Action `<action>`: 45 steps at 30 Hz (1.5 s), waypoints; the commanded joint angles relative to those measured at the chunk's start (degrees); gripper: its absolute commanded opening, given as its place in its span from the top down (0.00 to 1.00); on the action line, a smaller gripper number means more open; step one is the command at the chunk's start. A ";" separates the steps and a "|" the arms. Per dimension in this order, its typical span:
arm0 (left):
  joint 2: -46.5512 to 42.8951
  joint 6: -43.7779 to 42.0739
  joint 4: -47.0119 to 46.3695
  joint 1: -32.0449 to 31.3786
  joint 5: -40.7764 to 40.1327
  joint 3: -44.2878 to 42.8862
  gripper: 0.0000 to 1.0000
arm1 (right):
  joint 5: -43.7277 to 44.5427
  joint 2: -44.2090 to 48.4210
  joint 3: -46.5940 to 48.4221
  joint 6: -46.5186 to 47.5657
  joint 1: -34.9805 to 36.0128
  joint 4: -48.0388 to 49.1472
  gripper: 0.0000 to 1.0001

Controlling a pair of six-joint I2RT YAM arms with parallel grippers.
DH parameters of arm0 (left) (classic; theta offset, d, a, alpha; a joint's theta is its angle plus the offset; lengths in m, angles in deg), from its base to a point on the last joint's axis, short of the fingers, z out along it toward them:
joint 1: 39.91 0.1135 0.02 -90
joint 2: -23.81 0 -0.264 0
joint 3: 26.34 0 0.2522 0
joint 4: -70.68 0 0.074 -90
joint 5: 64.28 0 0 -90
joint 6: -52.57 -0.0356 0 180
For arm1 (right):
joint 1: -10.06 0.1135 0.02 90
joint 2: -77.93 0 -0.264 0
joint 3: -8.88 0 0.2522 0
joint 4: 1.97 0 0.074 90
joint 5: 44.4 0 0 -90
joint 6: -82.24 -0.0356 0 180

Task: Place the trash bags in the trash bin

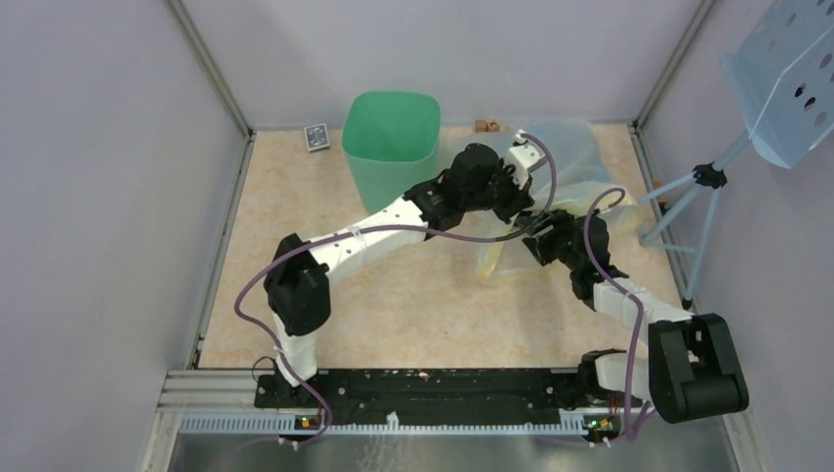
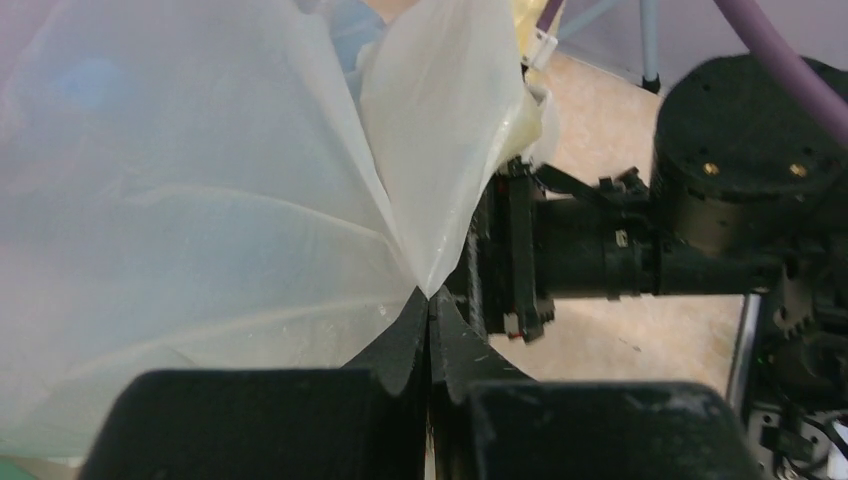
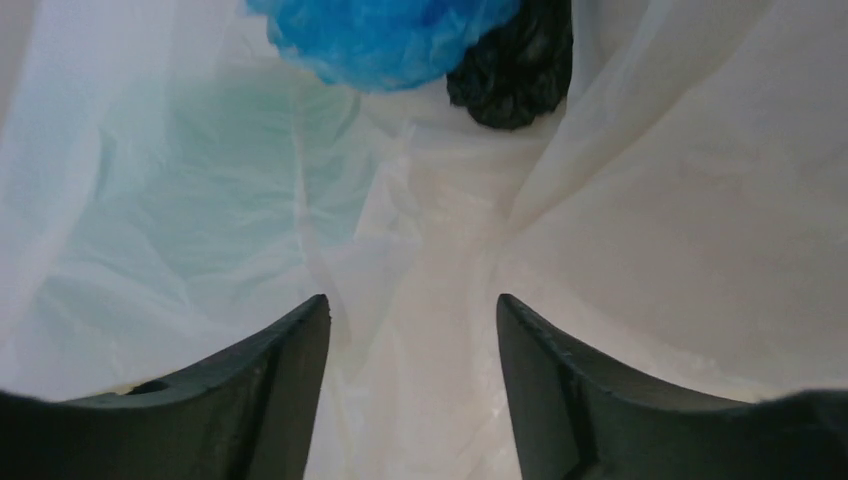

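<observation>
The green trash bin (image 1: 390, 143) stands upright at the back of the table, left of both grippers. The trash bags lie right of it: a light blue one (image 1: 575, 147) at the back and a pale yellowish one (image 1: 500, 264) nearer. My left gripper (image 2: 430, 300) is shut on a gathered fold of the pale trash bag (image 2: 220, 220), which spreads up and to the left. My right gripper (image 3: 412, 310) is open, with pale bag film (image 3: 430, 250) lying between and beyond its fingers. In the top view both wrists meet over the bags.
A small dark card box (image 1: 316, 137) lies left of the bin, and a small brown object (image 1: 486, 125) sits at the back wall. A blue perforated tray on a tripod (image 1: 693, 192) stands at the right edge. In the right wrist view, crumpled blue plastic (image 3: 380, 35) and a black lump (image 3: 515, 70) lie ahead.
</observation>
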 commanded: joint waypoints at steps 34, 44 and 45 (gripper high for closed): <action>-7.12 0.16 -0.07 0.30 -17.74 9.88 1.00 | 25.89 -17.05 10.75 6.95 7.11 8.13 0.97; 5.54 -0.48 0.83 2.14 -21.44 -2.07 1.00 | 24.19 5.80 6.07 25.24 7.12 -9.47 0.98; 6.90 -0.47 1.47 2.41 -21.22 -4.14 1.00 | 24.42 8.00 5.31 26.35 7.10 -9.99 0.92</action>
